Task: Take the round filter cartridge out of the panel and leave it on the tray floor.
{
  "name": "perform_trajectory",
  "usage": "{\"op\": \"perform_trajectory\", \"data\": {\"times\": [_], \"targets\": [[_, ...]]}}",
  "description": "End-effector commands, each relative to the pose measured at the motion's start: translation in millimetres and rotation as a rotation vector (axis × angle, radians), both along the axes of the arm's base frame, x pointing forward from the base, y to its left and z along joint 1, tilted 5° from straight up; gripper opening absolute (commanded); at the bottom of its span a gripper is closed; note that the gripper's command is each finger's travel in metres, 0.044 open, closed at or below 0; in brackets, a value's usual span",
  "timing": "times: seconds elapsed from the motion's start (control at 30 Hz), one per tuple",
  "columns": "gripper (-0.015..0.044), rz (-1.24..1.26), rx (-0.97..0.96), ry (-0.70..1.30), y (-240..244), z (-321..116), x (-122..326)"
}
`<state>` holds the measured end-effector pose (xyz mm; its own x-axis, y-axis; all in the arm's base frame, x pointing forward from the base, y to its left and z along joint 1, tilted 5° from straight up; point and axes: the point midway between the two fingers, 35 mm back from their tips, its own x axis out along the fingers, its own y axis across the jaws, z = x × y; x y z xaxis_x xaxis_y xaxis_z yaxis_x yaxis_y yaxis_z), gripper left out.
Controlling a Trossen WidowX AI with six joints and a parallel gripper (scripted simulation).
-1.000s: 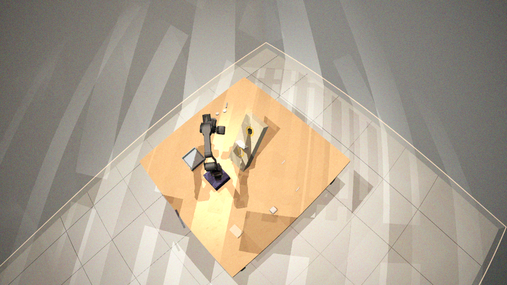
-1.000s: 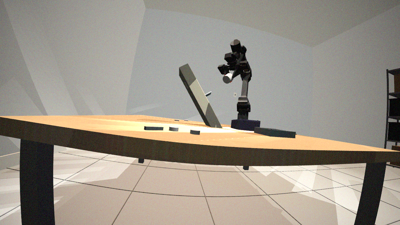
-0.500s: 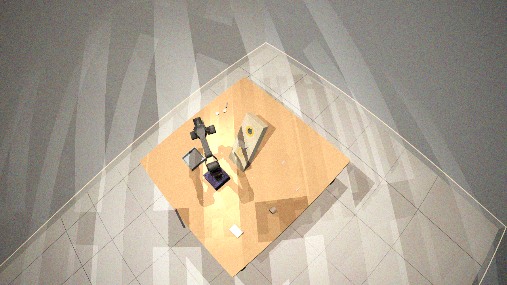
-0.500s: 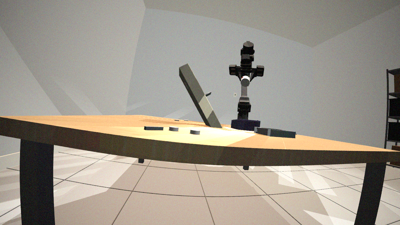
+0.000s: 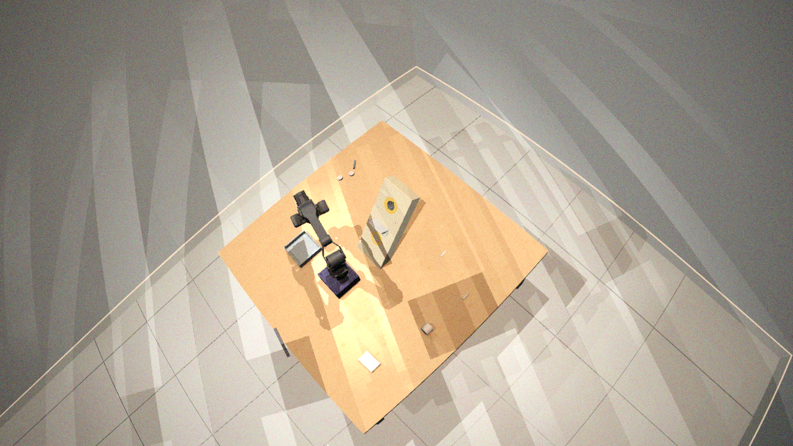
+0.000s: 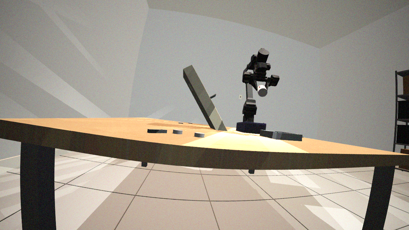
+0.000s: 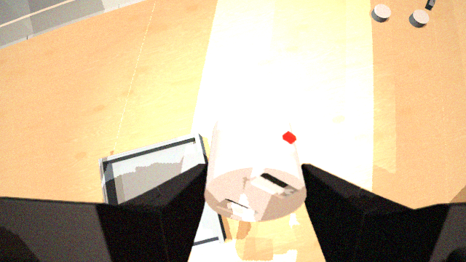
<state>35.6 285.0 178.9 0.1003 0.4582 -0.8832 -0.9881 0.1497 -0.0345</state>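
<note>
My gripper is shut on the filter cartridge, a white cylinder with a red mark on its side and two slots on the face toward me. It is held high above the table. The tilted service panel has an empty round hole with a yellow ring. The grey tray has dark walls and lies beside the robot's base; in the wrist view it is left of the cartridge, partly hidden by a finger and the cartridge.
A shelf-like flap juts from the panel's front. Two small round discs and a dark bar lie beyond the arm. A white card and a small block lie on the table's other side.
</note>
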Motion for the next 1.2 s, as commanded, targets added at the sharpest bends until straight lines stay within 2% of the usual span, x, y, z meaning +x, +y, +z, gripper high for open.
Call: {"op": "perform_trajectory", "data": {"times": [0.0, 0.63, 0.8, 1.17], "targets": [[0.0000, 0.078, -0.002, 0.007, 4, -18, -20], [0.0000, 0.439, -0.014, 0.031, -18, -103, -113], [0.0000, 0.452, -0.015, 0.032, -19, -110, -117], [0.0000, 0.452, -0.015, 0.032, -20, -165, -116]]}}
